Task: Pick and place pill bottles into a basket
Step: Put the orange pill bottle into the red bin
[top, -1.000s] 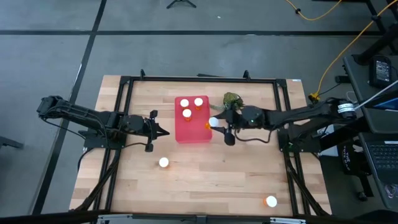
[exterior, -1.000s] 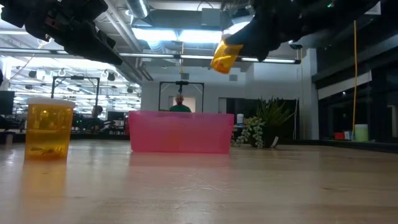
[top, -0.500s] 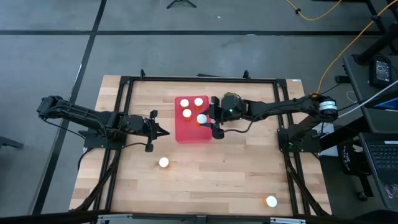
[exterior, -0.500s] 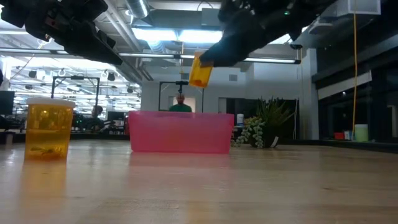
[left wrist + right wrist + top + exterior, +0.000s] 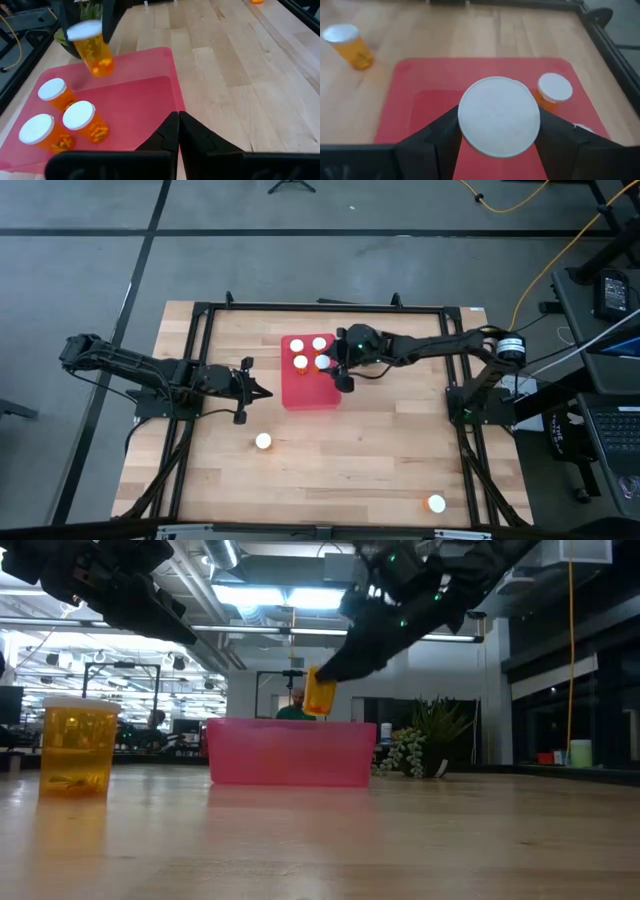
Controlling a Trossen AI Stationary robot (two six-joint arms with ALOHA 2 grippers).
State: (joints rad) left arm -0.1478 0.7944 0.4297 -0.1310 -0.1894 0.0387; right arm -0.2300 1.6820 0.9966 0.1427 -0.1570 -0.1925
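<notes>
Right end effector (image 5: 322,680) pinches a pill bottle (image 5: 320,693) above the basket (image 5: 290,752); if you release high, it may topple its neighbours.

Two slim black jointed arms on dark bases. The right arm (image 5: 440,350) carries a silver ring at one joint, a small green light near its wrist and a thin black cable. Each gripper has two matte black fingers (image 5: 197,140).
</notes>
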